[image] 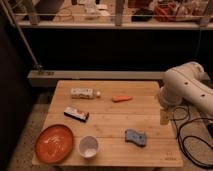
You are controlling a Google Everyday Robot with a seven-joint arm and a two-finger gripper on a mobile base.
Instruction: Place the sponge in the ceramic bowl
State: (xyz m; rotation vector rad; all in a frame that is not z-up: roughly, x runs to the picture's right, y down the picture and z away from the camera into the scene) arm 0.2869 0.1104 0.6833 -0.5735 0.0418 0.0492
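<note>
Blue-grey sponge (135,137) lies on the table (115,122), well apart from the ceramic bowl (54,143); gripper (164,117) hangs at the right edge; open or closed, I cannot tell

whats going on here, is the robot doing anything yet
Nothing is being handled yet. The robot's white arm is at the right edge of the wooden table, its gripper raised beside that edge, apart from the sponge. The sponge lies flat on the table, front right. The orange-red ceramic bowl sits front left beside a white cup, with no sponge in it.
</note>
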